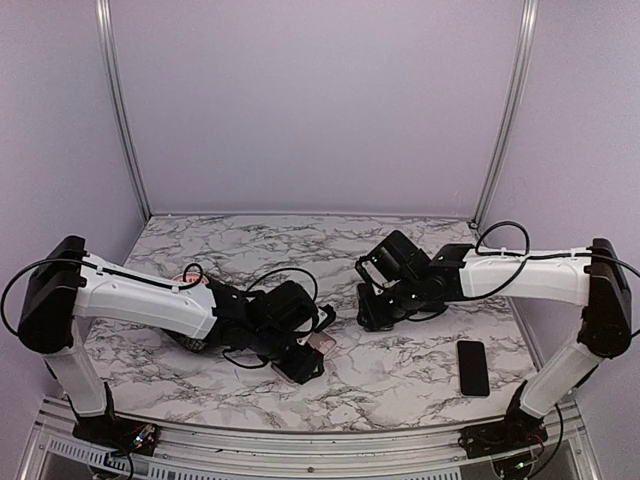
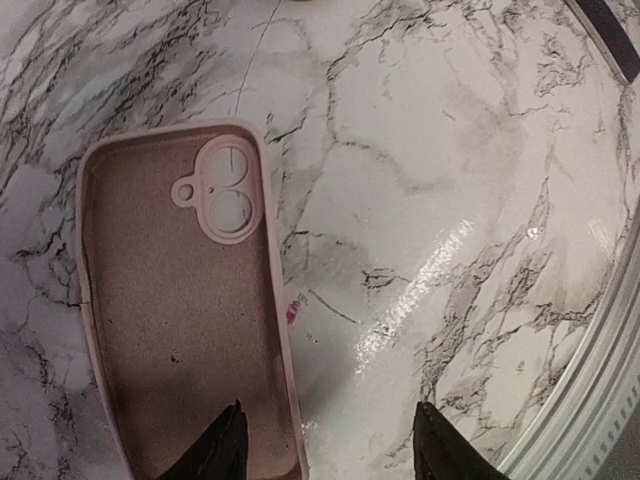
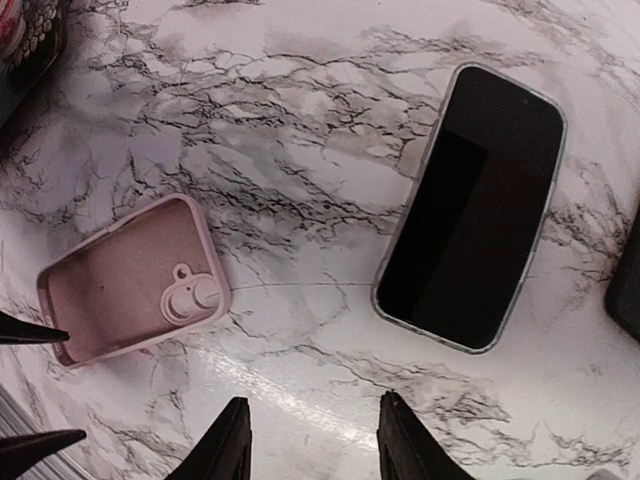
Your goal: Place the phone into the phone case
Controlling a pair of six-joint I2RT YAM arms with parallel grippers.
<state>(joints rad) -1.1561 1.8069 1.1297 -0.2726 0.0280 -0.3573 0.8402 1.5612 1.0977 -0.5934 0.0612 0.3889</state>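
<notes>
The pink phone case [image 2: 175, 300] lies open side up on the marble table, camera cut-out at its far end. It also shows in the right wrist view [image 3: 135, 280] and as a small pink patch in the top view [image 1: 322, 343]. My left gripper [image 2: 335, 445] is open and empty, one fingertip over the case's near end and the other over bare marble; the top view shows it [image 1: 312, 352] at the case. The black phone [image 3: 470, 210] lies screen up, apart from the case, near the front right [image 1: 472, 367]. My right gripper [image 3: 315, 435] is open and empty above bare marble between case and phone [image 1: 372, 312].
The metal front rail [image 2: 590, 400] runs close in front of the left gripper. A dark object [image 3: 628, 280] sits at the right edge of the right wrist view. The two arms' wrists are close together mid-table. Purple walls enclose the table [image 1: 300, 240].
</notes>
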